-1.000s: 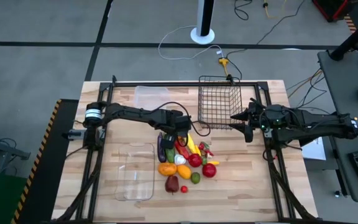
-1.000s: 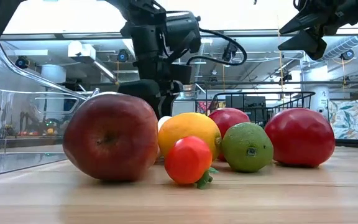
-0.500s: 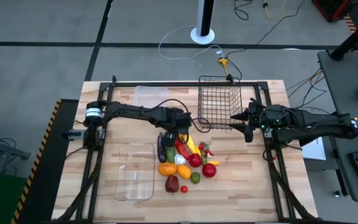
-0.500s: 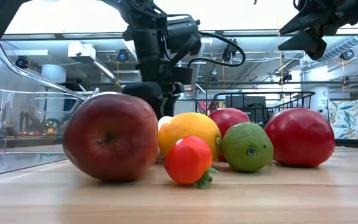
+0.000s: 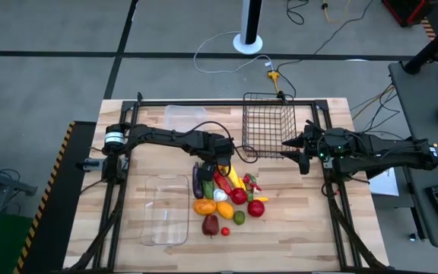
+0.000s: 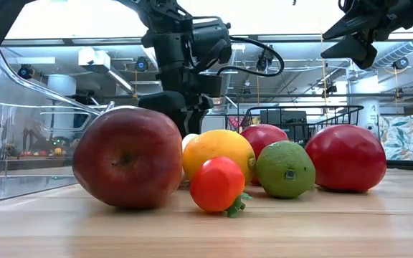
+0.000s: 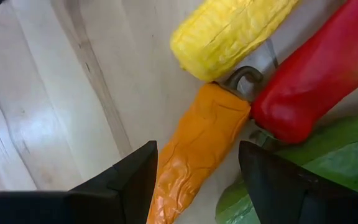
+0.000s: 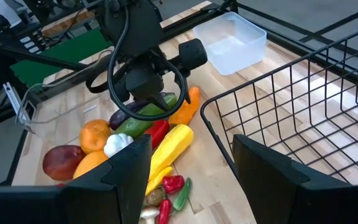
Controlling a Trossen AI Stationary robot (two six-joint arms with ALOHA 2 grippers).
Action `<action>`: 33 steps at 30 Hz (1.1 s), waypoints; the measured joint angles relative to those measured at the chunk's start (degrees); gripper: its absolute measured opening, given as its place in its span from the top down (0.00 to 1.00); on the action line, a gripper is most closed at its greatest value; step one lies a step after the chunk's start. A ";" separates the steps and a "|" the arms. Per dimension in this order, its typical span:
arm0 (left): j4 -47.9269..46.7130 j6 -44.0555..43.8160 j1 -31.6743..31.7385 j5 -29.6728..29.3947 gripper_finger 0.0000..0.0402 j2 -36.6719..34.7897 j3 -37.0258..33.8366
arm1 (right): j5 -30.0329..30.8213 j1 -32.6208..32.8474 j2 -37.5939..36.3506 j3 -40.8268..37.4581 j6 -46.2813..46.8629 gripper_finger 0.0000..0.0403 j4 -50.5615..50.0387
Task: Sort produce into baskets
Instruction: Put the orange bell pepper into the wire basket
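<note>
My long clear tray [image 5: 166,209] sat on the left part of the table [image 5: 295,228], and I could see nothing in it. The small clear tub [image 5: 184,116] at the far edge looked bare too.

My left gripper [image 5: 220,158] hung low over the far end of the pile of produce [image 5: 226,194]. Its two fingers were spread apart and held nothing. Right between them lay the orange pepper [image 7: 194,146], flat on the wood. A yellow corn cob [image 7: 229,31] touched the orange pepper's stem end, and a long red pepper [image 7: 316,71] lay just beside it. A green cucumber [image 7: 297,168] was there too, partly under the red pepper.

The rest of the pile lay in the middle of the table, all close together. There was a purple eggplant [image 5: 197,181], a white bulb [image 5: 220,195], a dark red apple [image 6: 127,158], an orange fruit [image 6: 217,154], a little red tomato [image 6: 217,184], a green lime [image 6: 285,169] and a big red tomato [image 6: 345,158].

The black wire basket [image 5: 268,125] stood further right, and I saw nothing in it.

My right gripper [image 5: 304,152] waited up in the air just beside that basket. Its fingers were apart and empty.

So I think I had hardly started. Nothing looked sorted yet, and every piece was left to do. I guess the orange pepper was first.
</note>
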 joint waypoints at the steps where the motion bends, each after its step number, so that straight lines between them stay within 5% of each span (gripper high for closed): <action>1: 0.00 0.00 0.00 0.00 0.48 0.00 -0.02 | 0.00 0.00 -0.01 -0.01 0.00 0.46 0.00; 33: 6.28 -0.83 1.02 -0.12 0.48 0.00 -4.60 | 0.00 0.00 -0.01 -0.01 -0.17 0.46 0.00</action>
